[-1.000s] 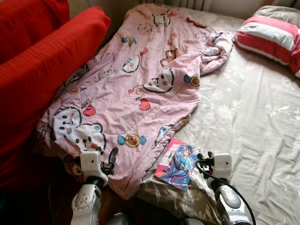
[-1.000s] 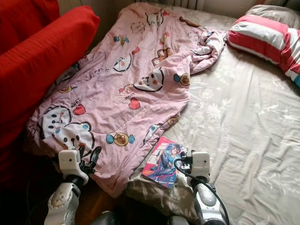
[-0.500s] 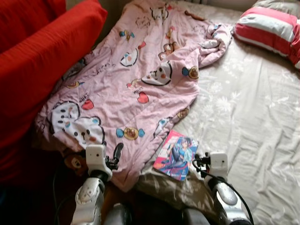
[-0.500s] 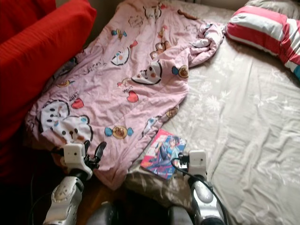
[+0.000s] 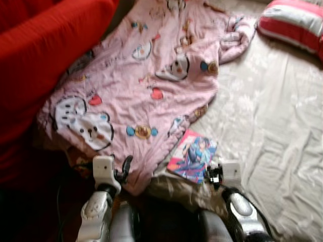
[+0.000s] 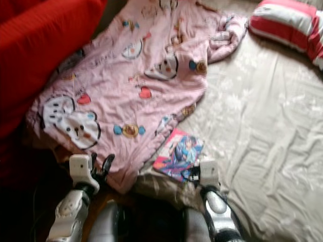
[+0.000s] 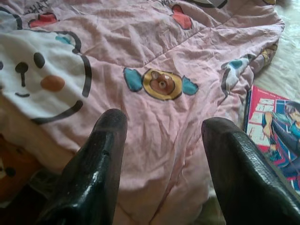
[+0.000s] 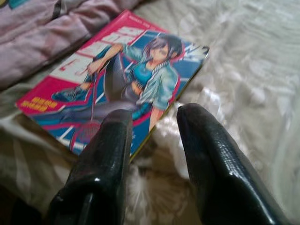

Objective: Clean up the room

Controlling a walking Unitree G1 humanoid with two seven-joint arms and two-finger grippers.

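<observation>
A pink cartoon-print blanket (image 5: 146, 91) lies spread over the left half of the bed, its near corner hanging off the edge. A pink and blue comic book (image 5: 193, 156) lies flat on the beige sheet (image 5: 272, 126) beside that corner. My right gripper (image 5: 212, 174) is open just short of the book's near corner; in the right wrist view its fingertips (image 8: 119, 117) hover over the cover's edge and the sheet beside it with nothing between them. My left gripper (image 7: 164, 126) is open, held above the blanket's near corner (image 7: 159, 47).
A big red cushion (image 5: 45, 55) rises along the left side of the bed. A red and white striped pillow (image 5: 292, 25) lies at the far right. The floor in front of the bed edge is dark.
The camera has moved forward and tilted down, so the scene has shifted and blurred. My right gripper now sits closer to the comic book's near corner. The left gripper stays over the blanket corner.
</observation>
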